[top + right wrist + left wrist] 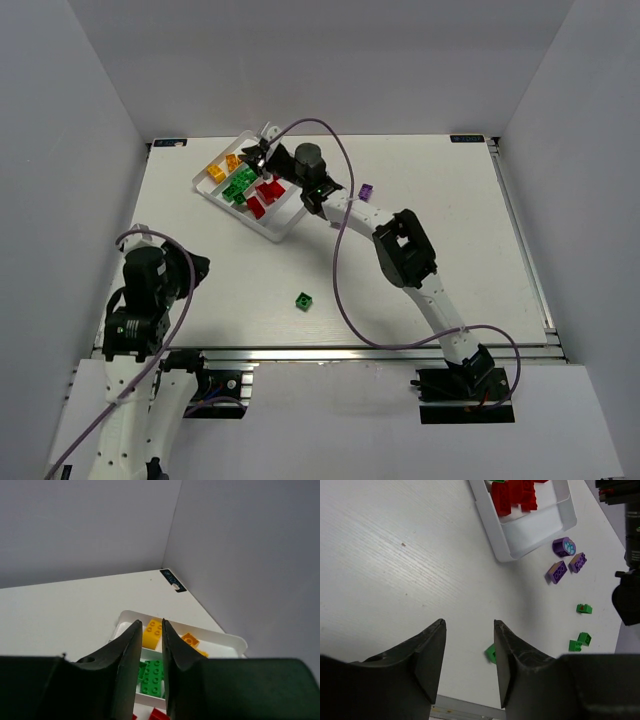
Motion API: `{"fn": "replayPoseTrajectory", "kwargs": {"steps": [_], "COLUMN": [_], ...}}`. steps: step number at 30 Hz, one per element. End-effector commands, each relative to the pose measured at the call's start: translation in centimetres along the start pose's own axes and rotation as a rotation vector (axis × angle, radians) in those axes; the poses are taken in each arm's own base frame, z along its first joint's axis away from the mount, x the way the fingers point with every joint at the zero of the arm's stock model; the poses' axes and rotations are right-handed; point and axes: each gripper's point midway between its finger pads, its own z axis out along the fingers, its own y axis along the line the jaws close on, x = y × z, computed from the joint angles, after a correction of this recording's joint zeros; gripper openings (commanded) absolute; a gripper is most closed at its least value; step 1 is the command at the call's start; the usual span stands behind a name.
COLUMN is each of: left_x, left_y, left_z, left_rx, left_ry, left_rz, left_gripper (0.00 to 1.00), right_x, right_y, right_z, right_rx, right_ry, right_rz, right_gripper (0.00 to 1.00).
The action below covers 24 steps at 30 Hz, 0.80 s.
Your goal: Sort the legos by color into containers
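Note:
The white tray [282,232] lies at the far left of the table. It holds yellow-orange legos [216,172], green legos [240,185] and red legos [266,192] in separate containers. My right gripper [256,155] hovers over the tray's far end. In the right wrist view its jaws [150,621] stand a narrow gap apart with nothing between them, above a yellow lego [151,634] and green legos [153,676]. A green lego [304,300] and a purple lego [366,191] lie loose on the table. My left gripper [469,622] is open and empty, high over bare table.
In the left wrist view, three purple legos [563,546] lie just past the tray's corner [507,555]. More green legos [584,609] lie farther right. The right arm [400,250] stretches diagonally across the table. White walls enclose the table.

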Motion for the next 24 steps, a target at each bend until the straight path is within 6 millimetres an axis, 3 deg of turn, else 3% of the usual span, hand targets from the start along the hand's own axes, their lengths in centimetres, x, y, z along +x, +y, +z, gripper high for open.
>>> {"fn": "replayPoseTrajectory", "kwargs": {"steps": [1, 5, 7, 9, 10, 11, 13, 14, 15, 16, 17, 19, 20, 22, 24], "left_x": [-0.8, -2.0, -3.3, -4.1, -3.8, -4.8, -5.0, -3.9, -4.6, -4.4, -4.3, -3.6, -3.4, -2.6, -2.2], "left_y": [-2.2, -3.0, -4.0, -4.4, -4.2, -5.1, -5.8, -5.6, -7.4, -7.7, -8.5, -8.6, -9.3, -9.1, -9.7], "left_z": [2.0, 5.3, 7.6, 9.3, 11.3, 11.9, 13.6, 15.6, 16.1, 16.9, 18.7, 20.2, 22.0, 23.3, 25.2], "left_rx": [0.088, 0.060, 0.047, 0.019, -0.016, -0.029, -0.057, -0.096, -0.089, -0.113, -0.158, -0.230, -0.268, -0.324, -0.361], "left_ry": [-0.007, -0.005, -0.011, -0.010, 0.025, 0.000, 0.010, 0.057, 0.036, 0.048, 0.045, 0.073, 0.072, 0.097, 0.095], "left_rz": [0.055, 0.102, 0.123, 0.128, 0.137, 0.155, 0.186, 0.213, 0.232, 0.246, 0.270, 0.279, 0.292, 0.295, 0.309], "left_gripper": [0.52, 0.43, 0.42, 0.47, 0.56, 0.60, 0.67, 0.70, 0.70, 0.72, 0.73, 0.74, 0.74, 0.74, 0.72], "right_x": [-0.6, -1.3, -1.5, -2.9, -1.6, -3.1, -3.0, -2.4, -3.5, -2.8, -3.4, -3.4, -3.5, -4.6, -4.0], "right_y": [1.0, 1.6, 1.4, 0.7, 0.2, -0.1, -1.4, -1.5, -1.9, -2.6, -3.0, -4.2, -4.9, -5.3, -6.0], "right_z": [-1.0, -2.8, -4.0, -5.0, -6.2, -6.9, -8.8, -9.8, -10.4, -11.7, -12.5, -14.2, -15.6, -17.1, -19.1], "right_rx": [-0.086, -0.213, -0.266, -0.267, -0.260, -0.265, -0.242, -0.246, -0.242, -0.232, -0.224, -0.208, -0.192, -0.193, -0.184], "right_ry": [0.038, 0.083, 0.111, 0.123, 0.166, 0.159, 0.199, 0.228, 0.233, 0.283, 0.296, 0.326, 0.352, 0.355, 0.380], "right_rz": [0.034, 0.062, 0.094, 0.114, 0.143, 0.145, 0.174, 0.197, 0.188, 0.214, 0.211, 0.210, 0.227, 0.235, 0.270], "right_gripper": [0.24, 0.01, 0.00, 0.00, 0.05, 0.23, 0.34, 0.39, 0.49, 0.53, 0.63, 0.77, 0.89, 0.89, 0.82]}}
